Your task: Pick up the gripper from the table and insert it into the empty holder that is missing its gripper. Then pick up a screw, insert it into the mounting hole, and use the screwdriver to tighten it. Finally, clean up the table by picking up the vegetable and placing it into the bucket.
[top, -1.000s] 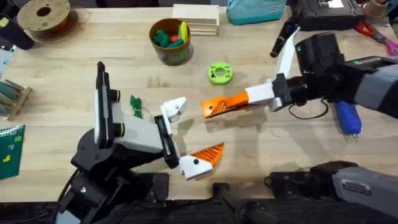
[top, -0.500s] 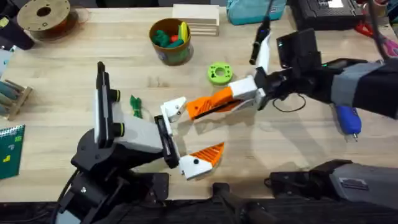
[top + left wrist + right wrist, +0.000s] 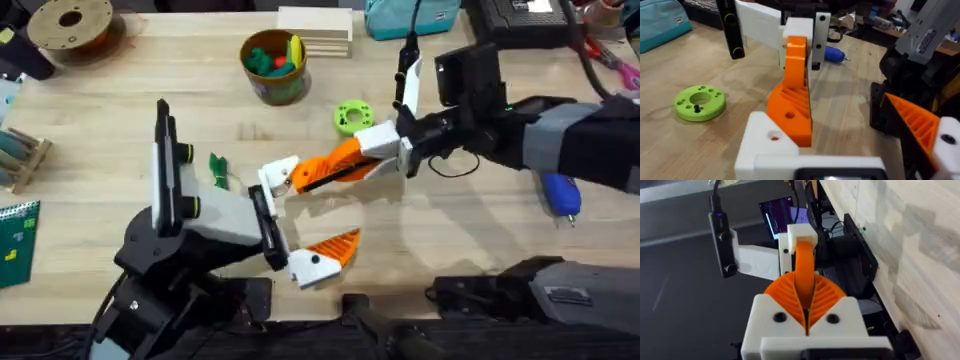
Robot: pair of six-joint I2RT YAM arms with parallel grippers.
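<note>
My right gripper (image 3: 352, 158) is shut on the orange wedge-shaped gripper (image 3: 322, 170). The wedge's far end touches the empty white holder (image 3: 280, 176), the upper jaw of my left gripper (image 3: 312, 212). The left wrist view shows the wedge (image 3: 792, 97) lying against that holder (image 3: 765, 147). My left gripper is open, and its other jaw carries an orange wedge (image 3: 337, 247). The dark-green vegetable (image 3: 217, 168) lies left of the holder. At the back stands the bucket (image 3: 273, 62). The blue screwdriver (image 3: 560, 192) lies at the right, under my right arm.
A lime-green ring disc (image 3: 352, 117) sits just behind the right gripper. A brown spool (image 3: 70, 25) is at the back left, wooden blocks (image 3: 315, 30) and a teal pouch (image 3: 410, 15) at the back. A small wooden rack (image 3: 20, 155) stands at the left edge.
My right arm has carried the orange wedge leftward and a little toward the back, bringing its tip up to the left arm's empty holder. The left arm has stayed still.
</note>
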